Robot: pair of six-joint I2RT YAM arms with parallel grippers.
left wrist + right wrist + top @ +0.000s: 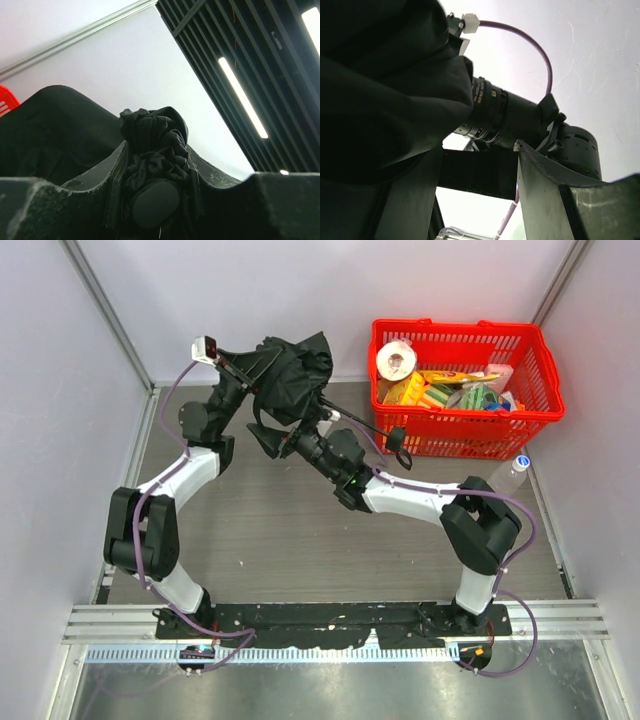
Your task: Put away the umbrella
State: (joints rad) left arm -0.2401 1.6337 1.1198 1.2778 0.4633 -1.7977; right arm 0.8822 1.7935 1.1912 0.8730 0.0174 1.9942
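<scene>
Left gripper (250, 372) and right gripper (283, 440) close together, angled upward.
Left clamped on umbrella (295, 375) fabric; right just below it, fingers (545, 195) spread wide.

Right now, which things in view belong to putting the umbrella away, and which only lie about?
For the job:
umbrella
left gripper, shut on its fabric

Lying about:
red basket
toilet roll, in the basket
plastic bottle, beside the basket

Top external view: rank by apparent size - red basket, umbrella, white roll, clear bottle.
1. red basket
2. umbrella, held up nearer the camera, so it may look oversized
3. white roll and clear bottle: look about alike, not ranked
</scene>
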